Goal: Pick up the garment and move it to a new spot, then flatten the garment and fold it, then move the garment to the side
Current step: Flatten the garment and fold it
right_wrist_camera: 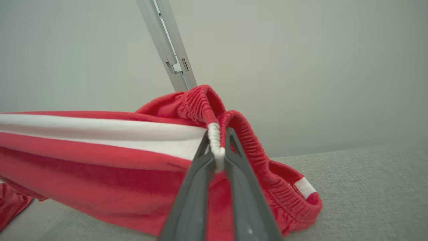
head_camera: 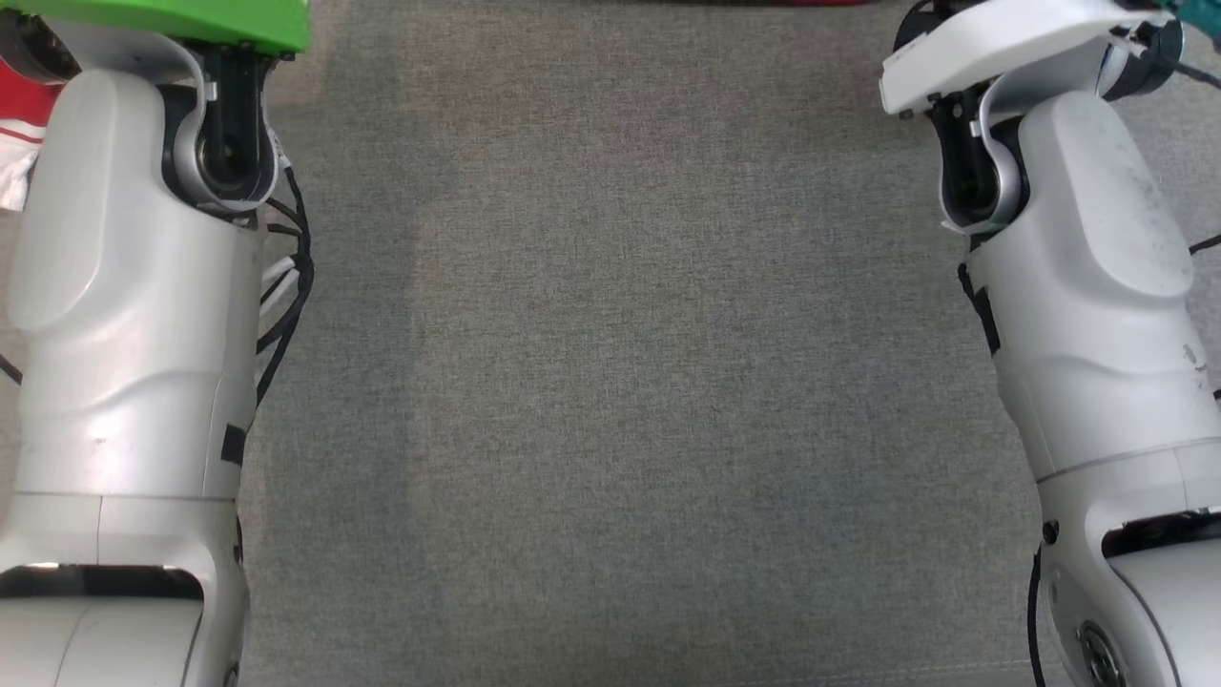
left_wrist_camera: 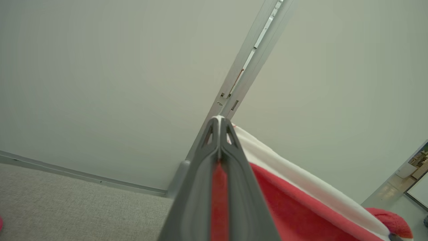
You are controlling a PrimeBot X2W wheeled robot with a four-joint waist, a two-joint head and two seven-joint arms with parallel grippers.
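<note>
**Left wrist view.** The jaws of my left gripper (left_wrist_camera: 219, 122) were pressed together on a fold of white cloth, and red cloth showed below the tips as a narrow strip between the two fingers.

**Right wrist view.** The jaws of my right gripper (right_wrist_camera: 219, 134) were nipped on the gathered waistband (right_wrist_camera: 247, 137), at the place where the white stripe (right_wrist_camera: 100, 129) met the elastic. From that grip the garment (right_wrist_camera: 100, 157), red with the one white band, ran off in a taut span raised above the grey fabric surface (right_wrist_camera: 367, 187). Its loose waistband end drooped down to that surface, or very nearly, just beside my right fingers. Behind stood a pale wall (right_wrist_camera: 301, 50) and a metal rail (right_wrist_camera: 167, 43).

**Head view.** My left forearm (head_camera: 124, 286) and right forearm (head_camera: 1097, 286) flanked a wide stretch of the same surface.

**Step in hand (judged).** I took this to be the pick-up and carry: the garment was gripped at two places and lifted, and not yet laid out. The next move called for lowering both grips together onto the stretch between my forearms. The span had to be kept taut so that the cloth would land flat enough for smoothing and folding.

**Writing.** A small white tab (right_wrist_camera: 304, 187) was sewn on the waistband, but no lettering on it could be read. I could read no brand or label on the garment or on my arms.
</note>
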